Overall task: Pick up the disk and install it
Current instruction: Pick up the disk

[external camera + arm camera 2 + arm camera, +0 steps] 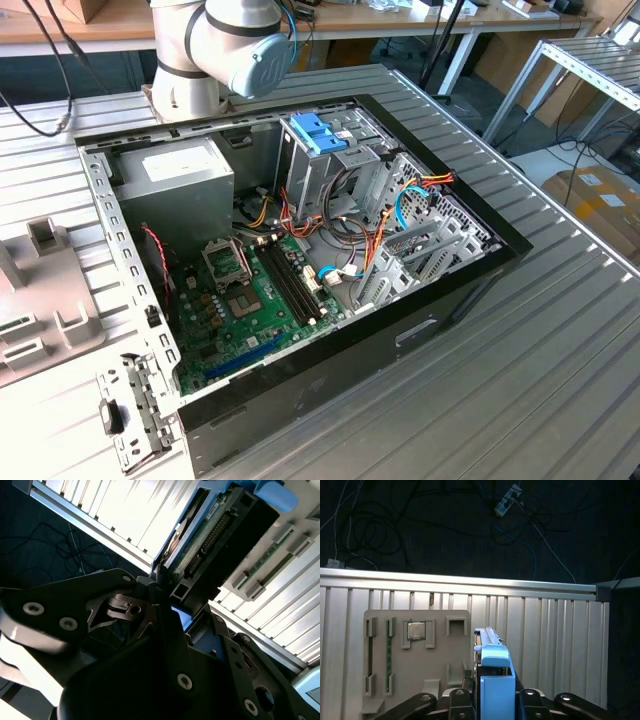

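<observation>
The disk (492, 677), a dark drive with bright blue rails, stands on edge between my black fingers (457, 700), and my gripper (492, 702) is shut on it. In the second wrist view the disk (215, 540) shows its green circuit board and connector side, with a blue end tab at its far end, and my gripper (167, 597) clamps its near end. It is in the air, well above a grey holder tray (415, 680) on the ribbed table.
An open computer case (470, 275) lies on the table in the exterior view, with a grey drive cage topped by a light blue bracket (318, 135), a motherboard (255, 295) and loose cables. The arm's base (215, 55) stands behind it. The grey tray (40, 290) lies at that view's left.
</observation>
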Available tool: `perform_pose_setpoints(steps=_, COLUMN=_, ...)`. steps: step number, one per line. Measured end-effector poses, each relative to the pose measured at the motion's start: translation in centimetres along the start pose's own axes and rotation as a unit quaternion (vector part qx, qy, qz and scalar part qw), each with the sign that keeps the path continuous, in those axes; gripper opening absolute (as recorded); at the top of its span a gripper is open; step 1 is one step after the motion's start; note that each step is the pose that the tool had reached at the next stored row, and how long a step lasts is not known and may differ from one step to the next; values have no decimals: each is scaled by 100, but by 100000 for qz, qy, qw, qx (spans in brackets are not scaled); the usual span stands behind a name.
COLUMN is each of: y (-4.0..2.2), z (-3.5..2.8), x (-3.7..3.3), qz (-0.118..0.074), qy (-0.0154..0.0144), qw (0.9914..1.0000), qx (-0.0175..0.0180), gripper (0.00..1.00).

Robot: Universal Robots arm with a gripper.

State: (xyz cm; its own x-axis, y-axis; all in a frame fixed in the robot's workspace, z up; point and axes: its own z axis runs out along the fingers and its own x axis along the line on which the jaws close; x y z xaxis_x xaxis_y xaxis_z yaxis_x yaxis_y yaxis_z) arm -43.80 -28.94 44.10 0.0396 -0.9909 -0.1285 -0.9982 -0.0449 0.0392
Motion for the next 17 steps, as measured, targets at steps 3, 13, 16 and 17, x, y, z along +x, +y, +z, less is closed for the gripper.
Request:
perform_pose_setpoints(steps=3, y=1, z=-25, x=-3, qz=-2, qy=-34, qw=100000, qx=1, gripper=37)
perform_pose_setpoints(steps=13, y=5, z=-114, x=-15, qz=94, qy=2108, qw=99978, qx=-87, gripper=37)
perform_pose_setpoints(steps=16, y=7, z=-168, x=-22, qz=94, qy=2107, qw=99978, qx=-82, gripper=37)
perform_pose_setpoints(steps=17, y=7, z=-181, x=-23, qz=94, qy=2108, qw=99978, qx=-81, gripper=37)
